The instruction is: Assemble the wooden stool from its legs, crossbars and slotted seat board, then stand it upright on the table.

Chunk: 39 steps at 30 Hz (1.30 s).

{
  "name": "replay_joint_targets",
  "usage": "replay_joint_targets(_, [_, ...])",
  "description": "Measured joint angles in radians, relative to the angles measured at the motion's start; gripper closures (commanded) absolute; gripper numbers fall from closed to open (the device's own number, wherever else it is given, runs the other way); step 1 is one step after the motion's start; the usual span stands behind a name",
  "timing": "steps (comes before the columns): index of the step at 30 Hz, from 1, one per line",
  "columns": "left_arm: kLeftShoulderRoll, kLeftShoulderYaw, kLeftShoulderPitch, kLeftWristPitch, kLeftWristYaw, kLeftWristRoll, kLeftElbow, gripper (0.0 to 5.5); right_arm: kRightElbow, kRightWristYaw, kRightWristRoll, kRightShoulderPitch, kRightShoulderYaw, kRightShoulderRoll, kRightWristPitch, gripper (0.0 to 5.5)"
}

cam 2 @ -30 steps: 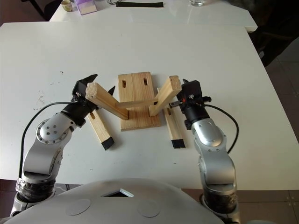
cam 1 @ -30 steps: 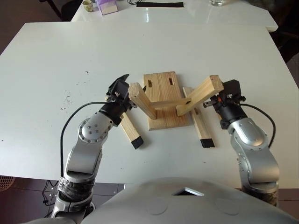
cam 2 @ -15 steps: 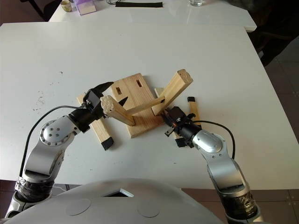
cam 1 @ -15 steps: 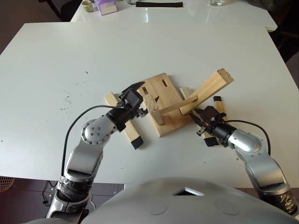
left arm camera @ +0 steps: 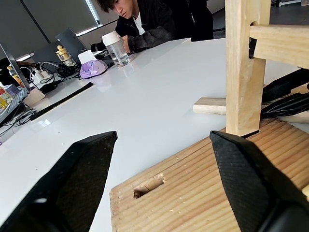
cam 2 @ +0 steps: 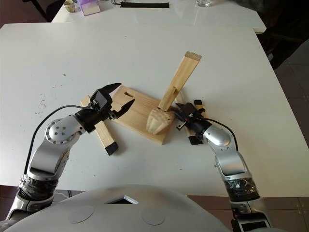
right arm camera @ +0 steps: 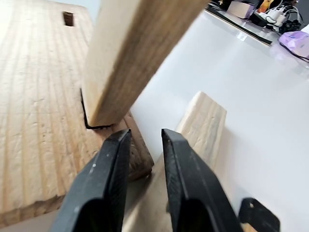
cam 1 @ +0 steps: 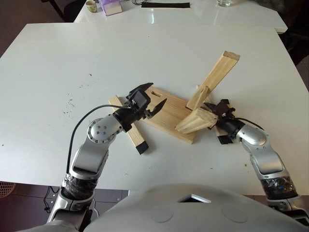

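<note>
1. Now, L gripper (cam 1: 157,94) hangs spread wide over board's (cam 1: 171,118) left end, holding nothing.
2. R gripper (cam 1: 218,107), tips barely parted and empty, sits by frame's (cam 1: 215,79) foot at board's right edge.
3. Frame stands upright in board's slots, mid-table.
4. Step, prob.: turning board, frame already in slots. Next: regrip, square it up, press down.

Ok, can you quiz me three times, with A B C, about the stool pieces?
1. Where is the seat board? A in the air; B lying on the table; C on the floor.
2. What colour is the tip of the loose leg by the left gripper? A black; B red; C blue.
3. The left gripper is: A shut on a leg; B shut, empty; C open.
B: the board lies on the white tabletop. A: its end is black. C: its jaws stand wide apart above the board.
</note>
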Motion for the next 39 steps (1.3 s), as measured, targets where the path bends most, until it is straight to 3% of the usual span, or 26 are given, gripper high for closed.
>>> replay_joint_targets(6, [0.001, 0.013, -0.067, -0.006, -0.006, -0.010, 0.063, 1.92, -0.014, -0.008, 0.003, 0.023, -0.042, -0.012, 0.000, 4.35])
replay_joint_targets(10, [0.004, 0.063, -0.260, -0.070, -0.010, -0.015, 0.225, 1.92, -0.119, 0.047, 0.043, 0.079, -0.062, -0.055, 0.071, 4.35])
replay_joint_targets(17, [-0.022, 0.025, -0.536, -0.431, -0.038, 0.072, 0.681, 1.92, -0.329, 0.184, 0.178, 0.094, -0.175, -0.182, 0.191, 4.35])
replay_joint_targets(22, [-0.068, -0.020, -0.667, -0.647, -0.037, 0.152, 1.075, 1.92, -0.432, 0.356, 0.307, 0.100, -0.196, -0.299, 0.273, 4.35])
replay_joint_targets(30, [-0.139, -0.064, -0.760, -0.855, -0.039, 0.224, 1.430, 1.92, -0.513, 0.579, 0.388, 0.163, -0.042, -0.435, 0.325, 4.35])
replay_joint_targets(39, [-0.130, -0.123, -0.706, -0.988, -0.089, 0.302, 1.501, 1.92, -0.416, 0.462, 0.234, 0.059, 0.154, -0.329, 0.308, 4.35])
